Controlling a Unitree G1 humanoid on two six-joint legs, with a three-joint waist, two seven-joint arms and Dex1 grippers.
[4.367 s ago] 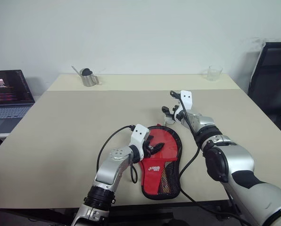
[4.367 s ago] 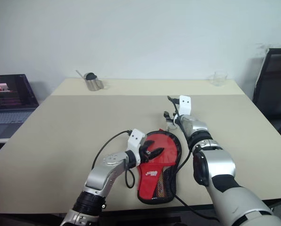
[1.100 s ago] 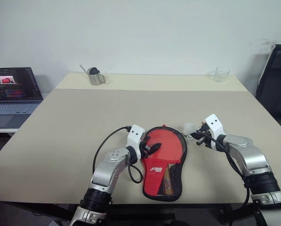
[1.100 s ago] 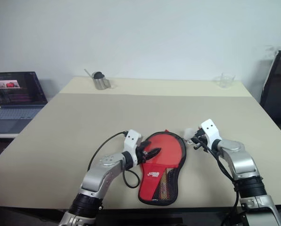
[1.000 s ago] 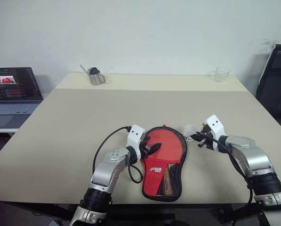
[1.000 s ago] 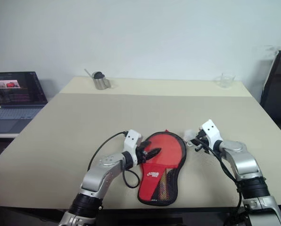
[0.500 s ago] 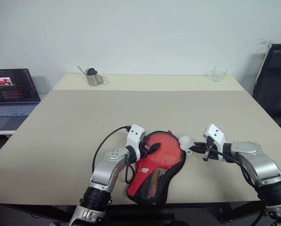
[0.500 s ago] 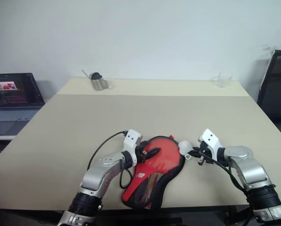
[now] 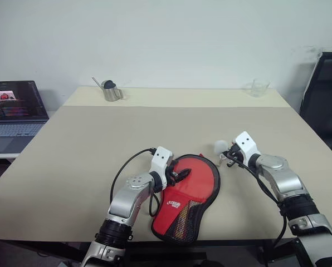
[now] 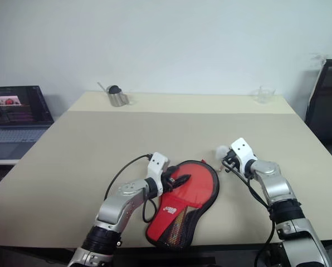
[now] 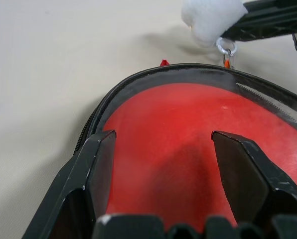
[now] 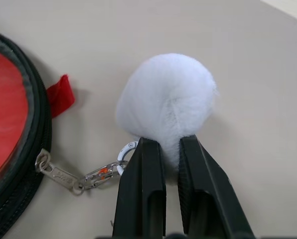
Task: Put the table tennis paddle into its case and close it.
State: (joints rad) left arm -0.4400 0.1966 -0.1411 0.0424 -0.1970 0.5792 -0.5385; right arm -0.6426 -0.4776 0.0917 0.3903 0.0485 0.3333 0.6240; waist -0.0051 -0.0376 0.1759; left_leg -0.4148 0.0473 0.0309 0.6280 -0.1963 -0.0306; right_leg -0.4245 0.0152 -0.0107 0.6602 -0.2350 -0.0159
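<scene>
A: Where's your case [image 9: 186, 196]?

B: Near the table's [image 9: 88, 150] front edge, narrow end almost at the lip. L gripper [image 11: 161, 149] spread wide, fingers pressing on the red face.

A: R gripper [image 12: 163, 149]?

B: Pinched narrow on the white fluffy ball [image 12: 166, 105], just off the case's round end, clip to the zip pull [image 12: 56, 172]. Paddle itself: can't tell. Tabletop beyond is bare up to the metal cup [image 9: 108, 92] and glass [image 9: 258, 87].

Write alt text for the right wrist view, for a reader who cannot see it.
The right gripper pinches the base of a fluffy white pompom just above the beige table. A small metal clasp and zipper pull link the pompom to the black-edged red case, beside a small red fabric tab.
</scene>
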